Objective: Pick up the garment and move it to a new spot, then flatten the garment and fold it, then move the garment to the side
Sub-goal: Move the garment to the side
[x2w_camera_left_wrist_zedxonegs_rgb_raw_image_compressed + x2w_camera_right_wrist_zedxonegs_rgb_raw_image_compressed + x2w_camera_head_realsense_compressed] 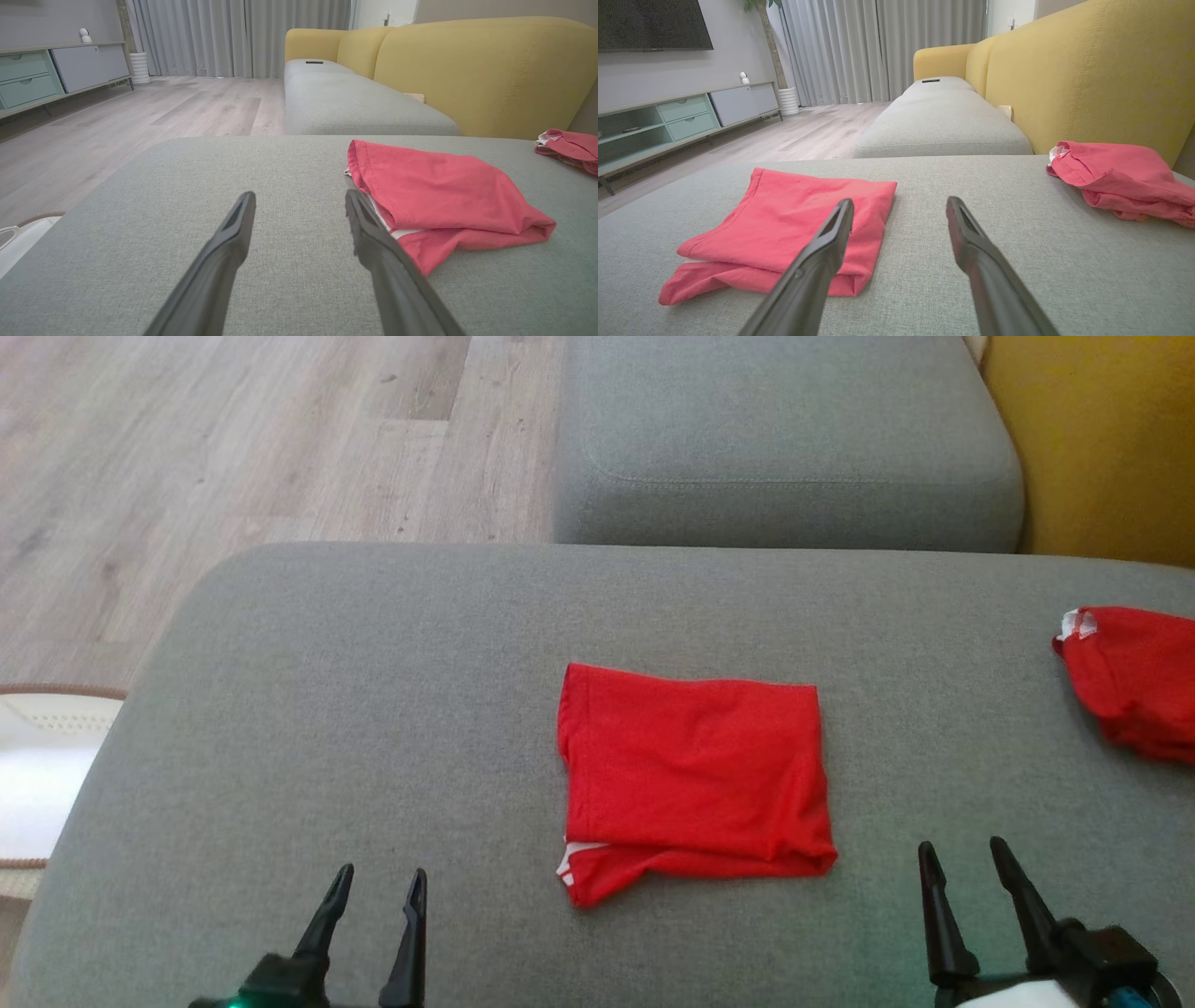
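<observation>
On the grey seat cushion [373, 709], in the head view, I see the garment [695, 779] lying folded near the middle. It is red, with a white strip peeking out at its lower left corner. My left gripper [385, 871] sits at the bottom left and my right gripper [961, 843] at the bottom right. Both have their fingers spread and empty, clear of the cloth. A crumpled red bundle [1134, 677] lies at the cushion's right edge.

In the left wrist view, the left gripper [300, 193] stands open over bare cushion. The garment [444, 196] lies just beside one finger; I can't tell if they touch.

In the right wrist view, the right gripper [900, 200] is open and holds nothing. The garment [794, 214] lies off to that view's left, and the crumpled red bundle [1115, 177] rests by the yellow backrest [1087, 70].
</observation>
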